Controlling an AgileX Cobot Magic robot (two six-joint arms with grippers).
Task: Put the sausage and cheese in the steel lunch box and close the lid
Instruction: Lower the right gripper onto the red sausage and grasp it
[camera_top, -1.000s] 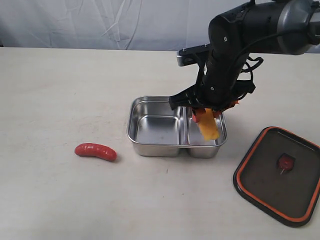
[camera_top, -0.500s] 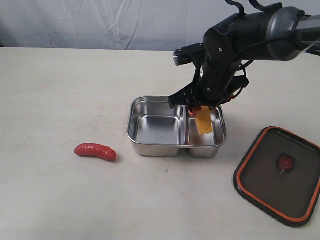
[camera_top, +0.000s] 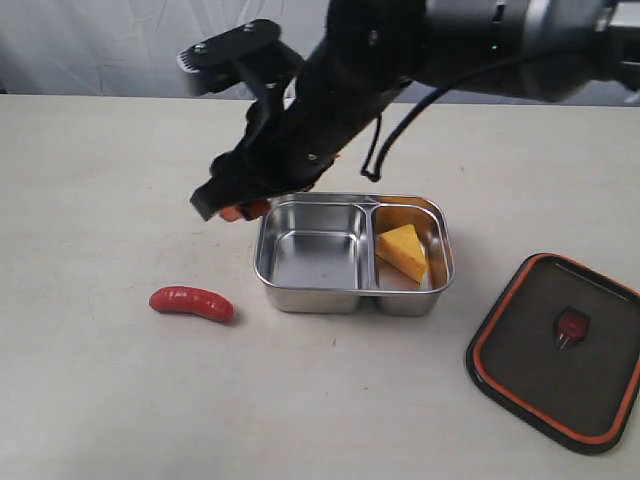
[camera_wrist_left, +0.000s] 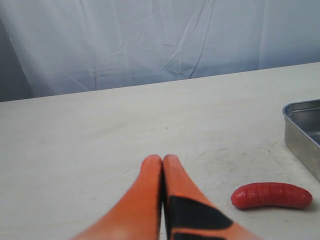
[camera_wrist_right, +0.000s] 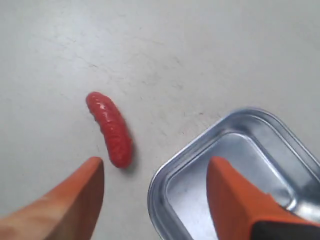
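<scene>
The yellow cheese (camera_top: 403, 252) lies in the right compartment of the steel lunch box (camera_top: 276, 285); the left compartment holds nothing. The red sausage (camera_top: 191, 302) lies on the table left of the box, also seen as the sausage (camera_wrist_right: 110, 128) and the sausage (camera_wrist_left: 271, 195) in the wrist views. My right gripper (camera_top: 232, 209) hangs open and empty above the box's left rim (camera_wrist_right: 165, 172), between box and sausage. My left gripper (camera_wrist_left: 163, 159) is shut with nothing in it, well above the table, away from the sausage. The dark lid (camera_top: 561, 350) lies flat at the right front.
A pale cloth backdrop (camera_top: 200, 45) hangs behind the table. The right arm (camera_top: 400, 60) reaches across above the box from the upper right. The box's corner (camera_wrist_left: 302, 132) shows in the left wrist view.
The right gripper let the cheese drop into the right compartment, opened wider, and swung left across the box toward the sausage. The left gripper stayed shut.
</scene>
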